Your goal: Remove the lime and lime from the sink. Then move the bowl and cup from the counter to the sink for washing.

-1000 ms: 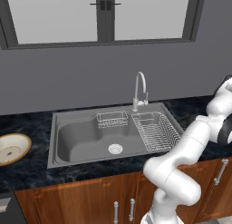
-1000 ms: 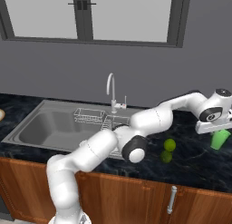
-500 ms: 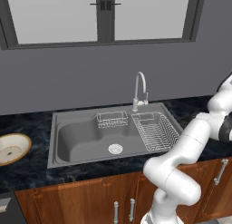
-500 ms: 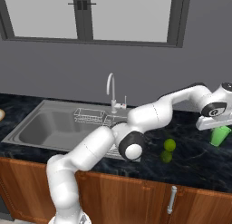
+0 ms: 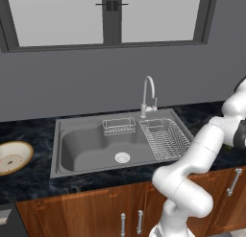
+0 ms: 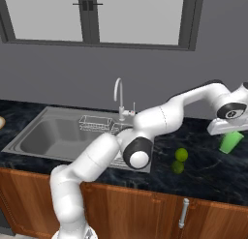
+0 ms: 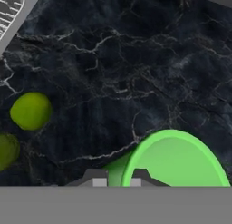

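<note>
My gripper point(image 6: 226, 132) is shut on the rim of the bright green cup point(image 6: 231, 142), held just above the black counter point(image 6: 203, 172) at the far right. In the hand view one fingertip point(image 7: 95, 178) is outside the cup's point(image 7: 174, 160) wall and the other inside. The two limes, one brighter point(image 6: 181, 154) and one darker point(image 6: 178, 167), lie on the counter left of the cup, and in the hand view point(image 7: 31, 110) point(image 7: 6, 150) too. The tan-rimmed bowl point(image 5: 12, 157) sits on the counter left of the sink point(image 5: 86, 147).
A wire dish rack point(image 5: 166, 137) fills the sink's right side, and a small wire basket point(image 5: 118, 126) hangs at its back. The chrome faucet point(image 5: 150, 93) rises behind the basin. My arm arches over the counter between the sink and the cup.
The arm and hand have risen a little, and the cup has gone up with them. The limes and the bowl lie where they were.
</note>
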